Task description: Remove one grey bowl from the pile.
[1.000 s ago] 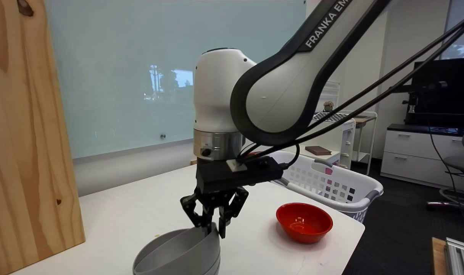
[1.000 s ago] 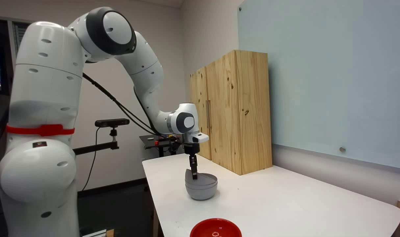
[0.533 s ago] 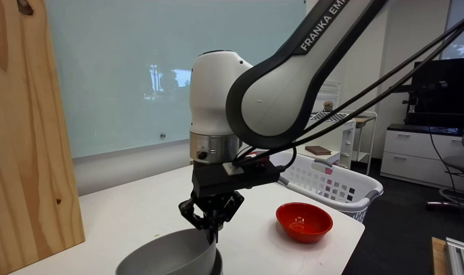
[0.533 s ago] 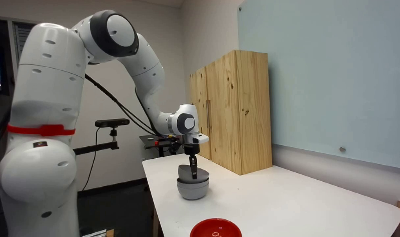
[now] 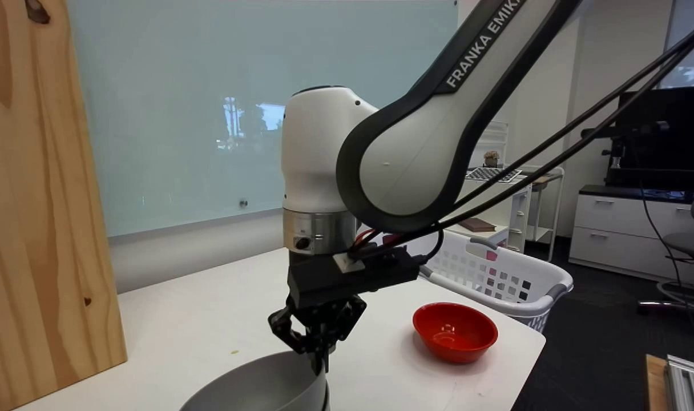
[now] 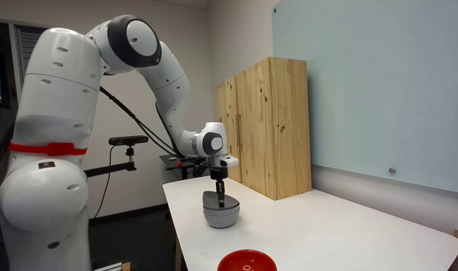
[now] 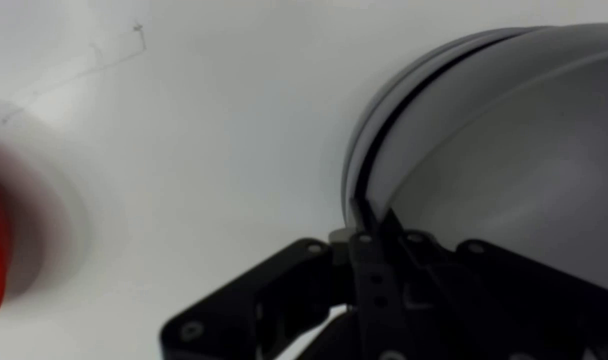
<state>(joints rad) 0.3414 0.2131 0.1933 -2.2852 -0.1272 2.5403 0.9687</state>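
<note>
The top grey bowl sits tilted in the pile, one side of its rim raised; it also shows in an exterior view and the wrist view. The pile of nested grey bowls stands under it on the table; its outer rims show in the wrist view beyond a dark gap. My gripper is shut on the top bowl's near rim, one finger inside and one outside, as the wrist view shows. The fingertips are partly hidden by the bowl wall. The pile's lower part is cut off in an exterior view.
A glossy red bowl stands on the white table near the pile. A tall wooden cabinet stands on the table. A white laundry basket is beyond the table's edge. A glass board hangs on the wall.
The gripper went from open at the rim to shut on it. The pile slid slightly and the top bowl's tilt changed. Since half a second ago, gripper and top bowl moved down a little.
</note>
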